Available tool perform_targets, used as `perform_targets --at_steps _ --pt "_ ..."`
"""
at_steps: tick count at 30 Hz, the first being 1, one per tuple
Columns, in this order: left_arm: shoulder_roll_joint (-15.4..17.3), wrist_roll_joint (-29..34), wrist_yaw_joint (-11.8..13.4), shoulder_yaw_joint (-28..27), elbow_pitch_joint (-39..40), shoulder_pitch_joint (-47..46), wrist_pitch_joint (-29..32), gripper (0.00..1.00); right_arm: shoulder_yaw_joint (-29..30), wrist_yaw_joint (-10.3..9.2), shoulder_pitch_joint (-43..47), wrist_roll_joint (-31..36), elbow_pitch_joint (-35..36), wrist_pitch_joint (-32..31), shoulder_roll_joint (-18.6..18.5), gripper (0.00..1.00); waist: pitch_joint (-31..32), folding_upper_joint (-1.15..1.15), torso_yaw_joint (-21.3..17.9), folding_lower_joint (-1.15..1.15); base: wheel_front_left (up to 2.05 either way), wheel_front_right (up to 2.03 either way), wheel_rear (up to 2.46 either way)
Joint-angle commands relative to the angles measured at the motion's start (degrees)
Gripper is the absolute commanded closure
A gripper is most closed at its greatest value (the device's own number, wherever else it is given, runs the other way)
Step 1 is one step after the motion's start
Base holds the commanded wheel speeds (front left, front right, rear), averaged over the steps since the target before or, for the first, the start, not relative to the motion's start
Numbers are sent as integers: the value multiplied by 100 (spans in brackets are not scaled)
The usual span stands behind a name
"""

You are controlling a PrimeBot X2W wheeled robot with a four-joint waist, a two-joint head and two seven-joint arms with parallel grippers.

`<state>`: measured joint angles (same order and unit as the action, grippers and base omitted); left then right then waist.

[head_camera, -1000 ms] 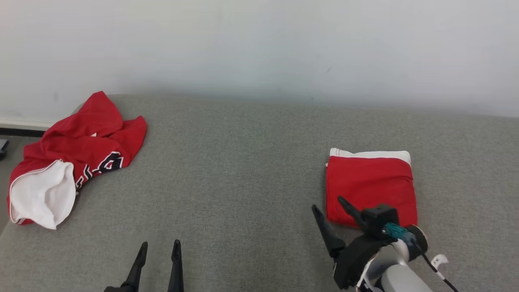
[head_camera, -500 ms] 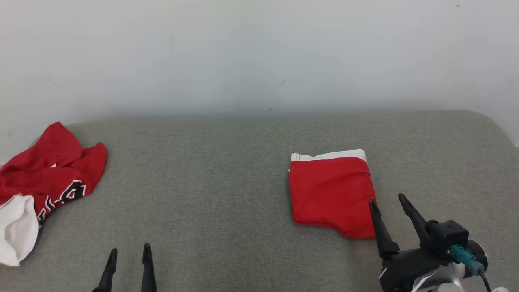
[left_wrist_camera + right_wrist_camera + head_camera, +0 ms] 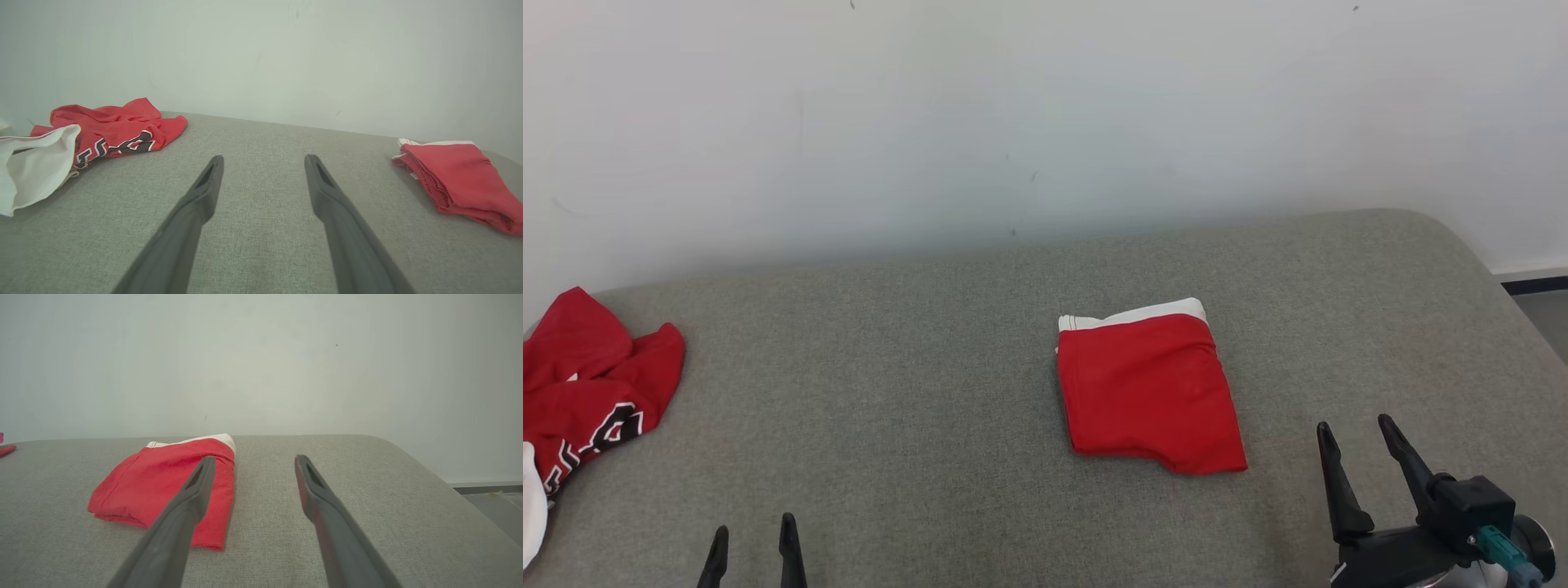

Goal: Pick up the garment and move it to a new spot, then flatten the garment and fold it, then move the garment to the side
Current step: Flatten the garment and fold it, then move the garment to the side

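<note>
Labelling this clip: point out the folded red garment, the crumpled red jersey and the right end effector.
folded red garment point(image 3: 1147, 392), head view, middle of its top layer
crumpled red jersey point(image 3: 596, 384), head view, red cloth above the lettering
right end effector point(image 3: 1354, 425), head view, midway between its fingertips

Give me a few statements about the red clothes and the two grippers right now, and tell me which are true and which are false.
1. The folded garment lies on the grey cushion. True.
2. The right gripper grips the folded garment. False: it is open and empty, off to the garment's right and apart from it.
3. The crumpled jersey lies to the robot's left of the folded garment. True.
4. The left gripper is shut. False: its fingers stand apart and hold nothing.
5. The jersey touches the folded garment. False: bare cushion lies between them.
</note>
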<state>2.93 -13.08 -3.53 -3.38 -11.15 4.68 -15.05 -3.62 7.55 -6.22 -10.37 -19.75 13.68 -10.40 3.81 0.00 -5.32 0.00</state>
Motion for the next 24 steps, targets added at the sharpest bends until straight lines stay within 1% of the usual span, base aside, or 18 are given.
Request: perform_targets --at_steps 1,13,24 --pt "-7 58 -22 -29 -26 9 -19 0 -26 -14 86 -25 -19 41 -36 0 4 0 -7 0 0 0 0" --pt "-8 193 -143 -238 -218 79 -19 0 -223 -14 84 -233 -236 152 -100 0 -35 0 86 0 0 0 0" --pt "-8 201 -121 -218 -167 35 -19 0 -105 -14 144 -267 -18 155 30 0 -84 0 99 0 0 0 0"
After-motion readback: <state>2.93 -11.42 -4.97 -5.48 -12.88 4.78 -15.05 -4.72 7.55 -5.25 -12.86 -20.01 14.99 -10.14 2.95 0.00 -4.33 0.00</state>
